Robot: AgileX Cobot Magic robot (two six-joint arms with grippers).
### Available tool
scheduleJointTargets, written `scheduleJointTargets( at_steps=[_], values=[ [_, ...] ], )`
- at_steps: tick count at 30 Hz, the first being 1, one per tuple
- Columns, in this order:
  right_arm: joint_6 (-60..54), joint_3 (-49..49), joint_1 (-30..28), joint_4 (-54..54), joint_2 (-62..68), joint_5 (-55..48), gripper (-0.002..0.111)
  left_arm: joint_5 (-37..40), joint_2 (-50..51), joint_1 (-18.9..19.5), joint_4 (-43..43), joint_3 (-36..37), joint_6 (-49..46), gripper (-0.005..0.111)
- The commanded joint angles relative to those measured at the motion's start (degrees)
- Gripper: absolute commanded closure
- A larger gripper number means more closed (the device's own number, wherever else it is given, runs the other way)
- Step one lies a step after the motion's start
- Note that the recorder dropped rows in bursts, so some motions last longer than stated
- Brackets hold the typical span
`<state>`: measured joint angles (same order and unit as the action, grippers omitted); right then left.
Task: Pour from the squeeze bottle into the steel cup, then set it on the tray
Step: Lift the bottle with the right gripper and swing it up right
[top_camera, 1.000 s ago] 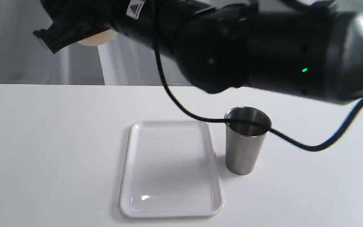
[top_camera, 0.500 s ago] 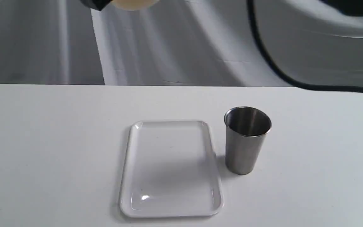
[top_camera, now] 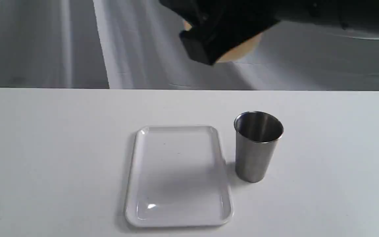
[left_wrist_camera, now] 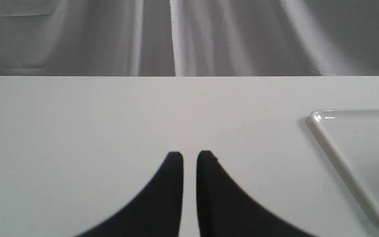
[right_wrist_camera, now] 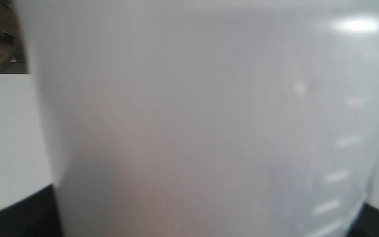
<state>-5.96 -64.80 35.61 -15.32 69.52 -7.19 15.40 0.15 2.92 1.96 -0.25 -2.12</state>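
The squeeze bottle [top_camera: 242, 50] hangs high over the table, only its pale amber end showing past my right gripper [top_camera: 215, 36], which is shut on it. Up close in the right wrist view, the translucent bottle [right_wrist_camera: 192, 115] fills the frame between the dark fingers [right_wrist_camera: 18, 217]; its nozzle is hidden. The steel cup [top_camera: 258, 146] stands upright on the white table, below the bottle and slightly right of it. The white tray [top_camera: 137, 184] lies flat just left of the cup. My left gripper [left_wrist_camera: 189, 158] hovers low over bare table, left of the tray's rim [left_wrist_camera: 337, 158], its fingers nearly together with nothing between them.
The white table [top_camera: 44, 148] ends at a far edge in front of a grey draped backdrop [top_camera: 77, 42]. The black right arm [top_camera: 324, 13] spans the top right of the exterior view.
My right arm has swung the bottle from the upper left, up past the top edge, then down to the upper middle above the cup. Its cable no longer crosses the cup.
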Motion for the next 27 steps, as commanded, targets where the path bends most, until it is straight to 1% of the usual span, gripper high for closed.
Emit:
scheduleJointTargets(
  at_steps=[1,11,15,22,27],
  values=[
    [2.9,3.5,-2.4,-1.0,-3.3,2.6,0.108,-0.6,-0.1,0.2,0.0,0.3,0.1,0.098],
    [4.1,13.3,-11.4,-1.0,-11.8,2.6,0.108,-0.6,-0.1,0.2,0.0,0.3,0.0,0.098],
    [4.3,16.2,-14.3,-1.2,-13.9,0.5,0.108,-0.6,-0.1,0.2,0.0,0.3,0.0,0.098],
    [4.5,17.8,-15.0,-10.4,-14.6,-10.3,0.108,-0.6,-0.1,0.2,0.0,0.3,0.1,0.098],
    [6.0,17.8,-15.0,-15.8,-14.6,-13.5,0.108,-0.6,-0.1,0.2,0.0,0.3,0.1,0.098]
  ],
)
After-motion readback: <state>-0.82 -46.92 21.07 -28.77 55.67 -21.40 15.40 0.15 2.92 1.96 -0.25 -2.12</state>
